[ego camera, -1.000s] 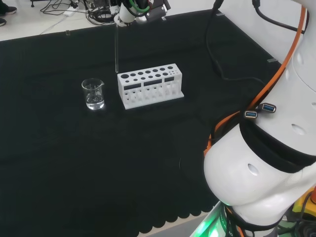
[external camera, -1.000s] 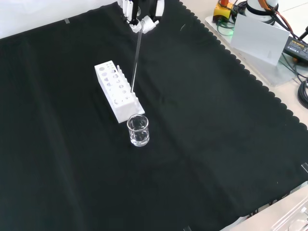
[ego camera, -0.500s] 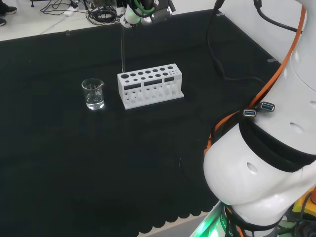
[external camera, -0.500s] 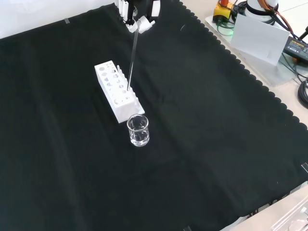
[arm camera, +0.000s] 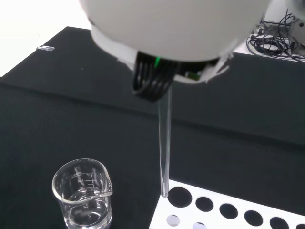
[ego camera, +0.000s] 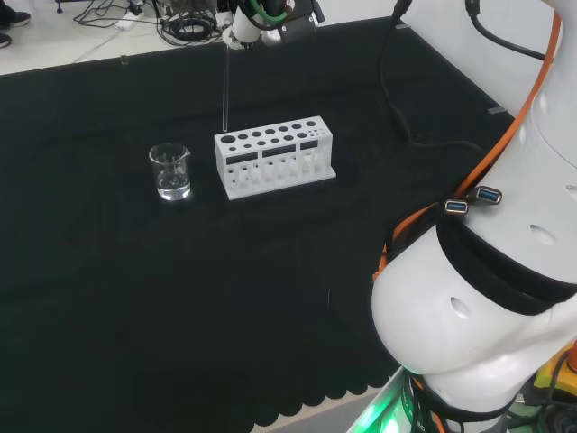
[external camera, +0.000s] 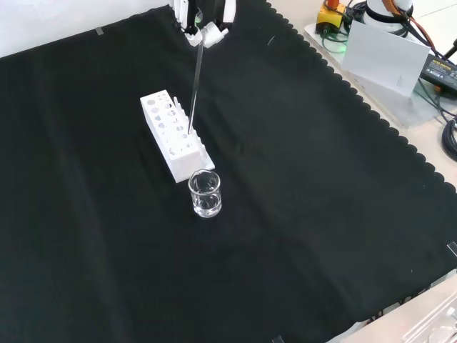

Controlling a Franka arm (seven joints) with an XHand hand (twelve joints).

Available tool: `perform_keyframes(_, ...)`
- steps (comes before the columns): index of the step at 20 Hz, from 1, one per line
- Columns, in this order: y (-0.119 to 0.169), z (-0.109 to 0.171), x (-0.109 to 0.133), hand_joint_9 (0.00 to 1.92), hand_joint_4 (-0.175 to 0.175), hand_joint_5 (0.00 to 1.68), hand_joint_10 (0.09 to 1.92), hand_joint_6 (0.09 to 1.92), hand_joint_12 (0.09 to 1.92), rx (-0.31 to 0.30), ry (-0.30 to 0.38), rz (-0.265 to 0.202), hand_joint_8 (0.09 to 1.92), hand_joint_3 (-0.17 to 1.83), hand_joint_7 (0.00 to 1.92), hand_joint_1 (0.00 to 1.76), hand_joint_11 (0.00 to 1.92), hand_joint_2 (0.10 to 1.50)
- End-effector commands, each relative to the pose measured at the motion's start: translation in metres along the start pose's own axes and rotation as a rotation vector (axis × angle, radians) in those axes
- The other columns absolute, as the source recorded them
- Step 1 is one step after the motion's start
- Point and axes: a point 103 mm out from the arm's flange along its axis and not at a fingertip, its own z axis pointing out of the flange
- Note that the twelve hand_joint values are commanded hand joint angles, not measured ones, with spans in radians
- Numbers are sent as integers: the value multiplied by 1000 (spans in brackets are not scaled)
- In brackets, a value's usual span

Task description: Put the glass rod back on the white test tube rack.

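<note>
Hand (external camera: 202, 28) with fingers pinching the glass rod (arm camera: 165, 143) upright, tip hanging just above the end hole of the white test tube rack (ego camera: 273, 154) beside the beaker (ego camera: 170, 171); lowering and release apparently not yet done.

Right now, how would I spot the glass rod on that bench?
Find the white test tube rack on the black cloth. Above its end nearest the beaker, the glass rod hangs upright from the hand: a thin clear stick, touching nothing else.
</note>
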Motion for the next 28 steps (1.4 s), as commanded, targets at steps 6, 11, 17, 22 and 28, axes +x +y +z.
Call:
perform_keyframes(6, 1, 17, -18, 1891, -175, 1400, 232, 579, 841, 41, -27, 36, 522, 979, 1468, 1336, 1682, 425)
perform_keyframes(11, 1, 19, -19, 1891, -175, 1400, 233, 579, 842, 26, -8, 16, 522, 980, 1468, 1336, 1683, 425)
perform_keyframes(17, 3, 22, -19, 1891, -175, 1400, 233, 580, 842, 34, -7, 8, 522, 980, 1468, 1336, 1682, 425)
perform_keyframes(22, 12, 25, -10, 1891, -175, 1400, 233, 580, 842, 44, -26, 12, 522, 980, 1468, 1336, 1682, 424)
perform_keyframes(28, 14, 28, -3, 1891, -175, 1400, 233, 580, 842, 38, -10, -7, 522, 980, 1468, 1336, 1682, 424)
